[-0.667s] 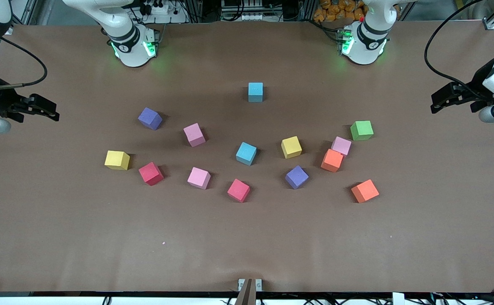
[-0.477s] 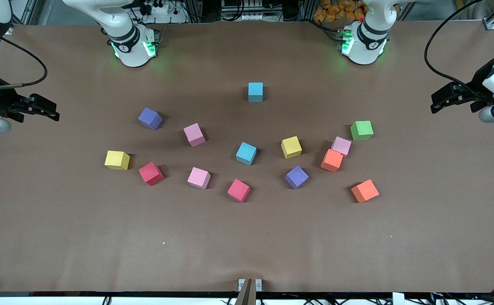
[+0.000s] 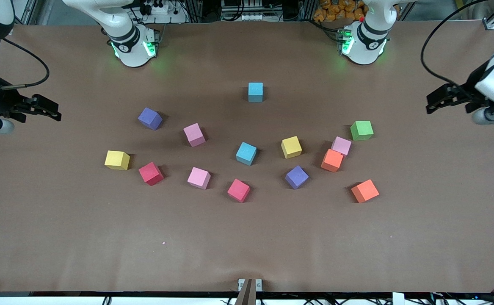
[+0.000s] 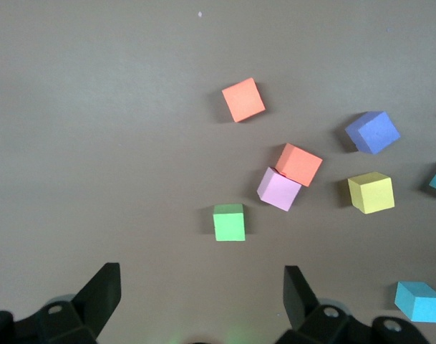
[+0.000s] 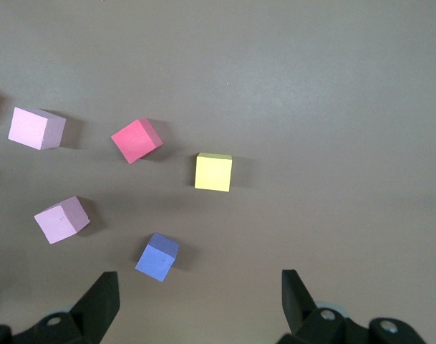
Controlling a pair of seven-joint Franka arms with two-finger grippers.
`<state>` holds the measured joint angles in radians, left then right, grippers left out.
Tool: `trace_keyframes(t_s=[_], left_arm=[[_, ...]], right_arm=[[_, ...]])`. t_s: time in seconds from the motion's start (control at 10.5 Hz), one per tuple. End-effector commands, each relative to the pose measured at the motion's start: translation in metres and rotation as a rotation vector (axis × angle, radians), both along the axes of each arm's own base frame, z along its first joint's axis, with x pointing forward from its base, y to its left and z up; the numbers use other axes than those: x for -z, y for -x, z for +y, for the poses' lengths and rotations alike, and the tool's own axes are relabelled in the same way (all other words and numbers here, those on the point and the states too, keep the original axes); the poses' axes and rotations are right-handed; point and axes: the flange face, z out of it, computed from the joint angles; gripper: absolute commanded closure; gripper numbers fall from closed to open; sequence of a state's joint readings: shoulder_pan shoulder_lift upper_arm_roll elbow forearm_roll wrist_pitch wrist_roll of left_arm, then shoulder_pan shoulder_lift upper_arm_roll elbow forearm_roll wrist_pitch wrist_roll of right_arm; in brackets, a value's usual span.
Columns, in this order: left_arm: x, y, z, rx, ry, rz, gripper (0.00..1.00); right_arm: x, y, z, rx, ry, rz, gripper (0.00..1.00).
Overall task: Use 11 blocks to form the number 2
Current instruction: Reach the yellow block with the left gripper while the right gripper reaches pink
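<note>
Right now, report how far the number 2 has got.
Done: nothing; the blocks lie scattered and mostly apart; only an orange and a pink one look to touch.
In hand: nothing; left hand and right hand hang open at the table's ends.
Left: all eleven placements.

left gripper (image 3: 429,103) and right gripper (image 3: 56,114) both shifted slightly inward over the brown table's (image 3: 247,245) ends, jaws wide apart.

Robotics lab: two arm bases (image 3: 132,46), cabling.
</note>
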<state>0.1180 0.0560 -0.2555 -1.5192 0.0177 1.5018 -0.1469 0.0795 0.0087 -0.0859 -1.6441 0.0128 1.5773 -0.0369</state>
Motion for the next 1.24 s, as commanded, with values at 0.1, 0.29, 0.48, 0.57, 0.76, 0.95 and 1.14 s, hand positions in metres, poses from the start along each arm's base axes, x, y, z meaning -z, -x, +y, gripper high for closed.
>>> trace_keyframes(t_s=[0.1,0.29,0.48,0.57,0.76,0.95,1.14], left_arm=[[0.060,-0.005,-0.074,-0.027,0.017,0.021,0.00],[0.102,-0.001,-0.123,-0.026,0.028,0.020,0.00],[0.149,0.001,-0.178,-0.077,0.022,0.063,0.00],[0.179,-0.001,-0.199,-0.155,0.008,0.080,0.00],[0.234,0.007,-0.246,-0.270,0.000,0.108,0.00],[0.285,0.024,-0.261,-0.296,0.011,0.112,0.00],[0.318,0.041,-0.277,-0.376,0.033,0.088,0.00]], right_arm=[[0.009,-0.003,0.011,-0.017,0.000,0.010,0.00],[0.026,-0.012,0.052,-0.073,0.005,0.013,0.00],[0.036,-0.022,0.063,-0.090,0.006,-0.005,0.00],[0.039,-0.024,0.067,-0.094,0.006,-0.008,0.00],[0.049,-0.028,0.069,-0.103,0.008,0.004,0.00],[0.069,-0.035,0.080,-0.121,0.010,0.032,0.00],[0.099,-0.045,0.100,-0.168,-0.005,0.041,0.00]])
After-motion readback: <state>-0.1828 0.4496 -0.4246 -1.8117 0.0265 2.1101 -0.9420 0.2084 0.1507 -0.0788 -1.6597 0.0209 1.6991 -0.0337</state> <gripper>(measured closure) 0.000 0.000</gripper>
